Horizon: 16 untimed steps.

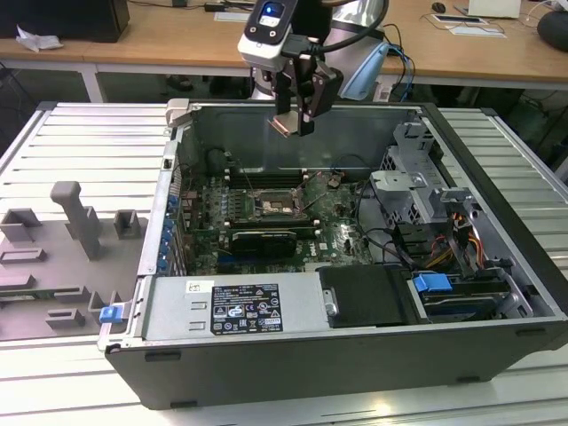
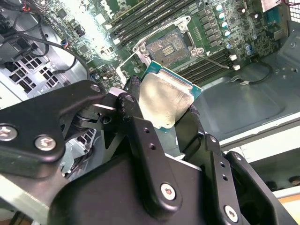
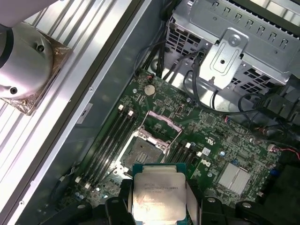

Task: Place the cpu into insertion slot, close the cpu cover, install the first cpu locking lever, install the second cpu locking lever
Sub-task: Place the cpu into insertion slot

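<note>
My gripper [image 1: 294, 122] hangs high over the open computer case, shut on the cpu [image 1: 284, 124]. In both wrist views the cpu [image 2: 164, 101] [image 3: 157, 197] is a pale silver square on a green base, clamped by its edges between two black fingers [image 2: 132, 91]. The insertion slot [image 1: 273, 206] [image 2: 169, 46] [image 3: 142, 152] lies well below on the green board, its dark centre bare. The cpu cover [image 3: 162, 125], a thin silvery frame, stands flipped up at the slot's far edge. A thin wire lever [image 2: 216, 59] lies beside the slot.
Long memory slots [image 3: 110, 136] flank the socket. A black card [image 1: 264, 240] sits in front of it. A metal drive cage [image 1: 415, 182] with cables fills the exterior view's right of the case [image 1: 266, 355]. Grey fixtures [image 1: 80, 222] stand on the table at the left.
</note>
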### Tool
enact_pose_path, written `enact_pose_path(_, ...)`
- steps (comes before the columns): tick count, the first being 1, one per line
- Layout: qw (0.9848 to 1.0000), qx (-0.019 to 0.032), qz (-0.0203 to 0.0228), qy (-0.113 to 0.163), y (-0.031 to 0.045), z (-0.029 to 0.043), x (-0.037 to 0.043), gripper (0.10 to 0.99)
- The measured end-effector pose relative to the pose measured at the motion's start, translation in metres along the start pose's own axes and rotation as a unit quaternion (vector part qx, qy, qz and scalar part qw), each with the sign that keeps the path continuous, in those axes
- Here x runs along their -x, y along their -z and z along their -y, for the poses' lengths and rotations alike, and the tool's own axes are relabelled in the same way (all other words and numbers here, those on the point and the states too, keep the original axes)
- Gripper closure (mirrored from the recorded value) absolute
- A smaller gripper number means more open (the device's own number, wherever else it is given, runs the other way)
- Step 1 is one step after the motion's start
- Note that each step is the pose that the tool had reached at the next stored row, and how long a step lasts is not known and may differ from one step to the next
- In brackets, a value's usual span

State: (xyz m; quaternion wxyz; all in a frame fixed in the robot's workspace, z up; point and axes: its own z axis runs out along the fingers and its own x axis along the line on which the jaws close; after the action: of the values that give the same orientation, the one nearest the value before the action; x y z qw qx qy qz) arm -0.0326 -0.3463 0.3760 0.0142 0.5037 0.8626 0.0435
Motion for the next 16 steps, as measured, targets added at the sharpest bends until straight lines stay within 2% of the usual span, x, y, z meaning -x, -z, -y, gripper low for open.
enact_pose_path(16,0.9992,0.0008,0.0036,-0.041,-0.0006,0.0001,0.0000,0.545)
